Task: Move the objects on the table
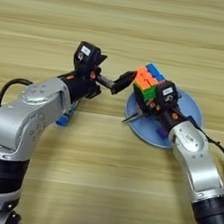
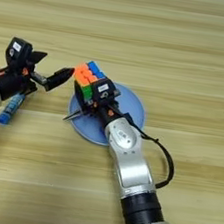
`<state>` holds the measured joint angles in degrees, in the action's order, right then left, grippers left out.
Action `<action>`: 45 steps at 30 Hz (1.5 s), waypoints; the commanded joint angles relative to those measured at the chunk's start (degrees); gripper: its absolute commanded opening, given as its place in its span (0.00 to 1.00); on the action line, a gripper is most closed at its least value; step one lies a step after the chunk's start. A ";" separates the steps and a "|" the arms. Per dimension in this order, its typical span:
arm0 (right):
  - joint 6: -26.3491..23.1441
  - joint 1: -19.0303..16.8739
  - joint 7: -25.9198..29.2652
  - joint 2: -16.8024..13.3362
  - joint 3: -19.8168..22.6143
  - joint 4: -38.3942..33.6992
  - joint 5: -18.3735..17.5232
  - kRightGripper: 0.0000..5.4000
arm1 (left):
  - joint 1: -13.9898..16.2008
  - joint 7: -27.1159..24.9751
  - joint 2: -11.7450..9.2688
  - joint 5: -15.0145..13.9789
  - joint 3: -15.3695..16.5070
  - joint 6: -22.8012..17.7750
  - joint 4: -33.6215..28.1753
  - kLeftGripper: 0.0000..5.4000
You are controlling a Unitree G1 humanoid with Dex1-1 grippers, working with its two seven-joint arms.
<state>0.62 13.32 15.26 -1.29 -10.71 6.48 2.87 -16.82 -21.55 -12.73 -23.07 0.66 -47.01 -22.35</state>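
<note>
The puzzle cube (image 1: pixel 145 80), with orange, blue and green squares showing, sits raised over the left rim of a blue plate (image 1: pixel 187 114). My right gripper (image 1: pixel 144 104) is shut on it from the right. One of its thin black fingers (image 1: pixel 132 118) sticks out below the cube, and the other is hidden behind it. My left gripper (image 1: pixel 112 69) is open just left of the cube. Its far finger (image 1: pixel 122 80) reaches almost to the cube's left face. The light wooden table (image 1: pixel 122 14) lies under everything.
A blue marker-like stick (image 2: pixel 11 107) lies on the table beneath my left forearm. The right arm's cable (image 2: pixel 164 164) loops out to the right of that arm.
</note>
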 commanded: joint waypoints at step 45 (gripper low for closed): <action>4.83 -0.33 -7.37 -10.05 21.08 18.55 -6.57 0.63 | -1.76 3.47 0.10 -0.92 6.30 3.42 3.79 1.00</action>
<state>4.64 11.76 7.84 -11.15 10.65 23.90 -3.52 -18.39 -18.21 -12.37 -23.17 6.68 -43.94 -18.40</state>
